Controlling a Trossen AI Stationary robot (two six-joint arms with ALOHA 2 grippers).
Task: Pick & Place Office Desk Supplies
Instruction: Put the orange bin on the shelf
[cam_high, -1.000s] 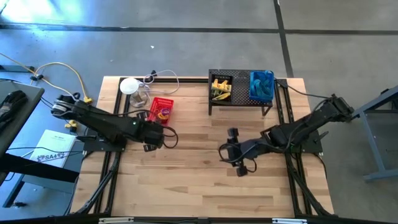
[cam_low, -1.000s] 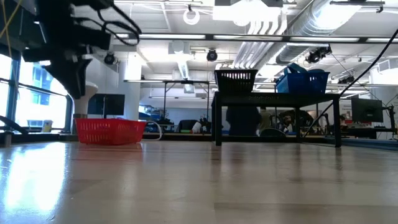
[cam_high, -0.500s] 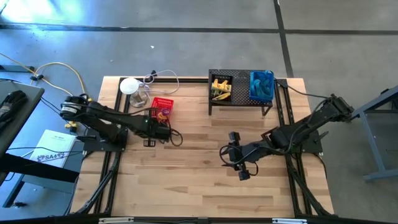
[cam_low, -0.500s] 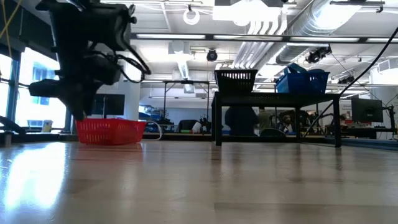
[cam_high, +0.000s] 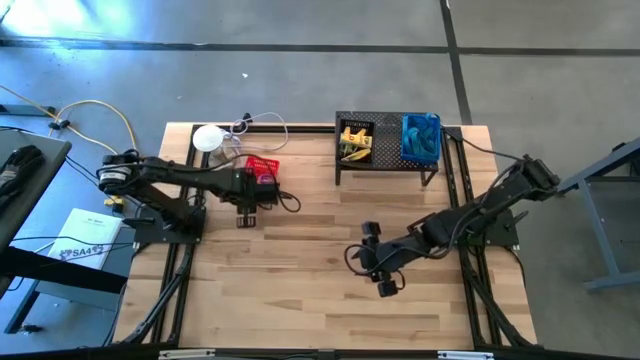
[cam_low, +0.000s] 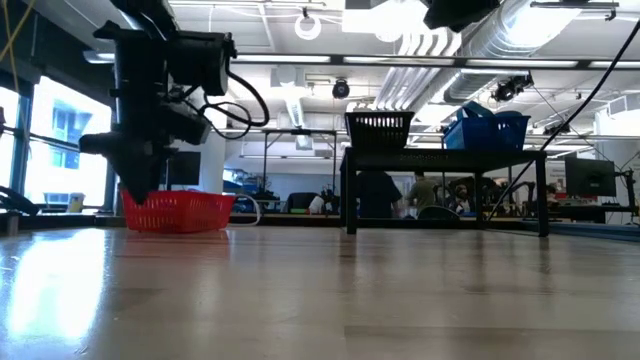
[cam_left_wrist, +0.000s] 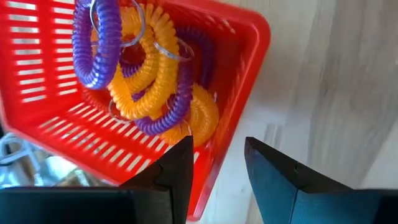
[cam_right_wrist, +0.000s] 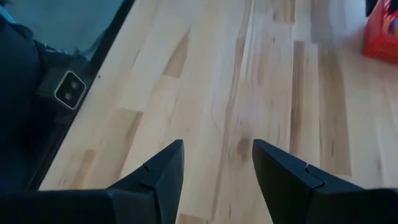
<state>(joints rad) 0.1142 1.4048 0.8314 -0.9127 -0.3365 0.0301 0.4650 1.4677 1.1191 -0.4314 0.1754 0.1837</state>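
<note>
Several purple and orange coiled rings (cam_left_wrist: 146, 74) in red basket (cam_left_wrist: 43, 118); left gripper (cam_left_wrist: 214, 158) above its rim, empty, parted. Right gripper (cam_right_wrist: 217, 158) mid-table, parted. Mesh shelf (cam_high: 388, 140) contents possibly clips.

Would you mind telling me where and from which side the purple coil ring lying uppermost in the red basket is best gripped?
Probably from above, pinching the purple coil ring's bare outer arc: it lies on top of the orange coils, inside the red basket's walls, which block sideways approach.
</note>
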